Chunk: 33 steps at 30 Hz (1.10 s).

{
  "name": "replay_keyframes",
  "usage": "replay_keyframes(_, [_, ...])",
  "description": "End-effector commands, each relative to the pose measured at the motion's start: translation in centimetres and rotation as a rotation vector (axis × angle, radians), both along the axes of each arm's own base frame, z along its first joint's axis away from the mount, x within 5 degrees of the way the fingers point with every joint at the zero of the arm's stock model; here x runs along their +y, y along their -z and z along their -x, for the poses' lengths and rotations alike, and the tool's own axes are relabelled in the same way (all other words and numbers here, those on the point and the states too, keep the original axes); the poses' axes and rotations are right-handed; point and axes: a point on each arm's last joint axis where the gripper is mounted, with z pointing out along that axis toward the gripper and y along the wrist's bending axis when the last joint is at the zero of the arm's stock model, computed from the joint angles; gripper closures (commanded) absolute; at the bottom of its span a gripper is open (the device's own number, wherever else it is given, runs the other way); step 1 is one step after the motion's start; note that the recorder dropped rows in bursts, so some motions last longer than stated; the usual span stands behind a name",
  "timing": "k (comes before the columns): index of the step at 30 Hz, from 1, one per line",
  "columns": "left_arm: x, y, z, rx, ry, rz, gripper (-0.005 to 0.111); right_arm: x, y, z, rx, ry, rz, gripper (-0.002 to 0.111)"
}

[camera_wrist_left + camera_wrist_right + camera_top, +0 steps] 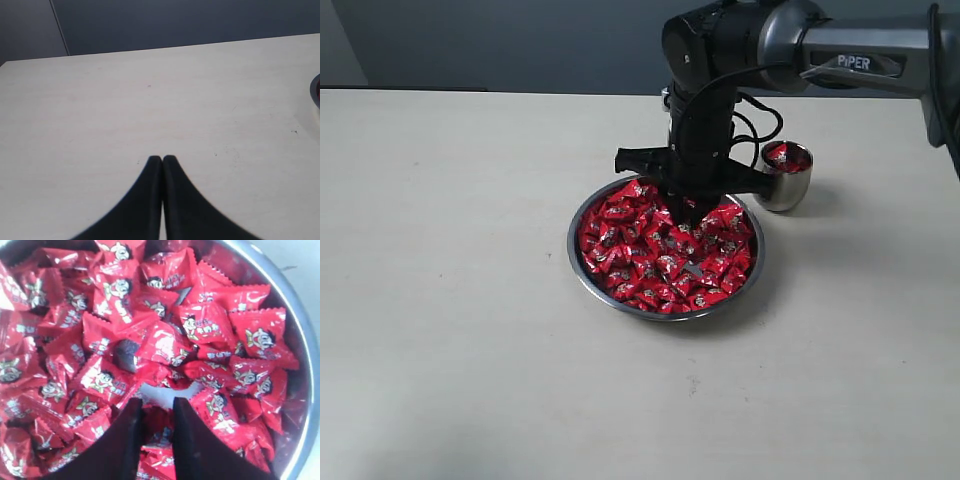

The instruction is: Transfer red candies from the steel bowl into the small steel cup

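Since the right gripper was planted nose-down in the far part of the steel bowl, this looked like the grab step; in the right wrist view its fingers stood only a little apart with a red candy wedged between them, so I'd call that a pinch on one wrapper, though how firm I couldn't tell; the rest of the red candies filled the bowl nearly rim to rim, all overlapping; the small steel cup sat upright just outside the bowl's far right rim, with a candy showing at its mouth; the left gripper hung off to the bowl's left over bare table, tips pressed together, holding nothing. My take on doing it right: lift straight up so the neighbours slide off instead of getting dragged over the rim; those crinkly wrappers look slippery, so keep the squeeze steady; the cup's mouth is narrow, so centre above it before letting go.
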Motion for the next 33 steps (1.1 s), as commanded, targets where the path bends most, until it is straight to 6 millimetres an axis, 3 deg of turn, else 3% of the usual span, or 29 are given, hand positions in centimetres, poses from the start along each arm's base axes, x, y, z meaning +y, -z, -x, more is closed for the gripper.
replay_keyframes(1, [0.0, -0.4, 0.0, -0.021, -0.001, 0.001, 0.106, -0.5, -0.7, 0.2, 0.025, -0.074, 0.032, 0.105])
replay_keyframes(7, [0.0, -0.4, 0.0, -0.021, -0.001, 0.001, 0.106, -0.8, -1.6, 0.5, 0.030, -0.197, 0.048, 0.105])
replay_keyframes(16, [0.0, -0.4, 0.0, -0.021, -0.001, 0.001, 0.106, -2.0, -4.5, 0.1, -0.050, -0.363, 0.067, 0.105])
replay_keyframes(22, [0.0, -0.4, 0.0, -0.021, -0.001, 0.001, 0.106, -6.0, -6.2, -2.1, -0.049, -0.350, 0.062, 0.105])
replay_keyframes(29, [0.0, -0.4, 0.0, -0.021, -0.001, 0.001, 0.106, -11.0, -10.2, -6.2, -0.179, -0.316, 0.028, 0.105])
replay_keyframes(33, [0.0, -0.4, 0.0, -0.021, -0.001, 0.001, 0.106, -12.8, -11.7, -7.6, -0.227, -0.314, -0.018, 0.105])
